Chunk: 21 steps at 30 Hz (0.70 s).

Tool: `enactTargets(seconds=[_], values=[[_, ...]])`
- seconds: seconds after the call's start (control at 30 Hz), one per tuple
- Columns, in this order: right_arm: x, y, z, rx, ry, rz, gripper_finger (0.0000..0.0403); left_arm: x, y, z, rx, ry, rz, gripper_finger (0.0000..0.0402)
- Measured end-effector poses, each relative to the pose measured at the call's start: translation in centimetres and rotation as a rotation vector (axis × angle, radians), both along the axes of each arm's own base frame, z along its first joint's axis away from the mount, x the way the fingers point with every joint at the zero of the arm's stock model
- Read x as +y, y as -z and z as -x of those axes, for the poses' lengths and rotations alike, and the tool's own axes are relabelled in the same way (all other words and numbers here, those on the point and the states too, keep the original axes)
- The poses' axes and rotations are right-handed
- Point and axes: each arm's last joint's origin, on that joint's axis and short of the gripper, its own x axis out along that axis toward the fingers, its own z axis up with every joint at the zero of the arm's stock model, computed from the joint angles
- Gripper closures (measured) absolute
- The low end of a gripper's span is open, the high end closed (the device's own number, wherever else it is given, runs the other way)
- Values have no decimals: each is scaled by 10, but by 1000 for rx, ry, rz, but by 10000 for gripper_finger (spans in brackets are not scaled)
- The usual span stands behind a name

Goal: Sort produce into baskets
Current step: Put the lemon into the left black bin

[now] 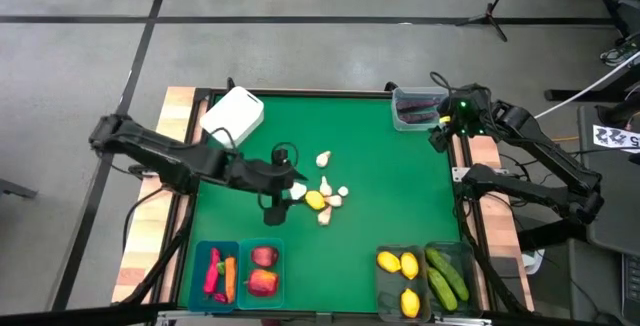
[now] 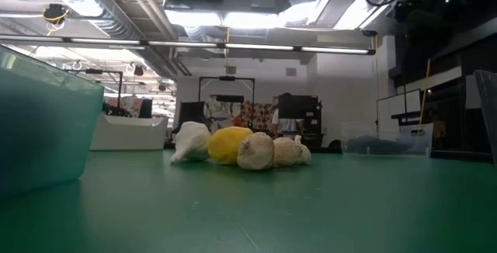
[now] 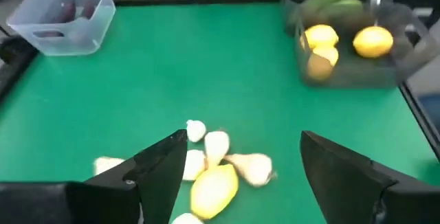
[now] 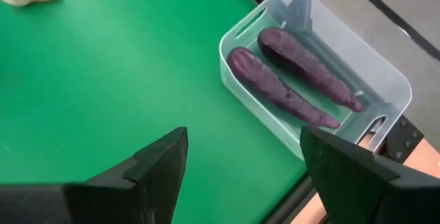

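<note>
On green table [image 1: 380,166] | left hand [image 3: 237,165] apart over lemon [image 3: 214,188] | right hand [image 4: 244,162] apart | ceiling lights [image 2: 256,20]

the left gripper [image 3: 237,172] hangs over the green desk [image 3: 206,66], jaws spread above a lemon [image 3: 214,188] ringed by garlic bulbs [image 3: 217,143]. farther off, a clear tub [image 3: 65,18] holds eggplants [image 3: 75,9]; a dark-tinted bin [image 3: 357,73] holds lemons [image 3: 373,41], with cucumbers [image 3: 328,3] behind.
</note>
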Motion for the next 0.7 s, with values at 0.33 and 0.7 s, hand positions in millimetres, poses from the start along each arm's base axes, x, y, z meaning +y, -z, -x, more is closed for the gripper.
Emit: enactTargets(seconds=[0.33,0.7], values=[[-3,-3,-3,-38,1,37,121,-16,93,-25,-145,112,-71,126],[-3,-3,-3,-36,1,35,121,15,157,-58,34,69,-63,125]])
